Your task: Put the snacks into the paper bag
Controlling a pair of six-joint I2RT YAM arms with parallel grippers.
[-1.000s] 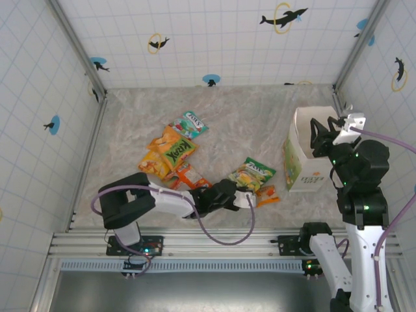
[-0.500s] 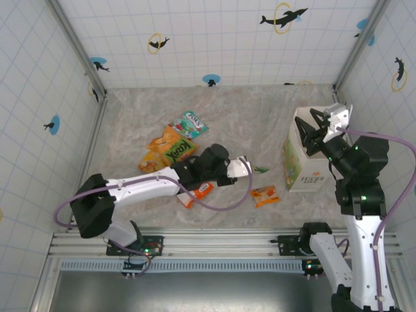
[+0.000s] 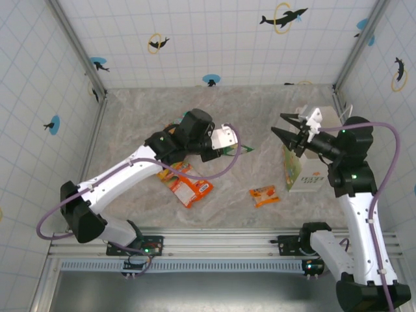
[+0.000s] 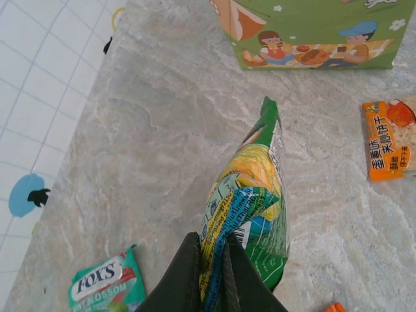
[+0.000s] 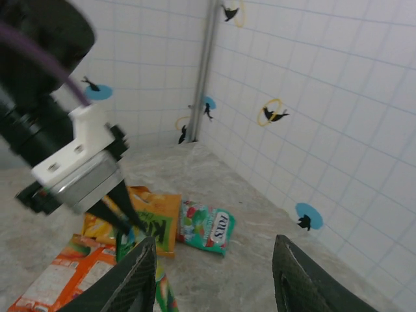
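Orange packet (image 3: 192, 188) is lying flat left of centre on the surface (image 3: 130, 123), and a teal packet (image 4: 107, 286) is lying flat too. Left end effector (image 3: 233, 147) is hanging over mid-surface, clenched on a green packet (image 4: 250, 201) that is being held edge-on above the surface. Small orange packet (image 3: 264, 194) is sitting toward the near edge. Paper bag (image 3: 311, 175) is standing by the right edge. Right end effector (image 3: 286, 127) is hovering at the bag's left rim, jaws spread, gripping nothing.
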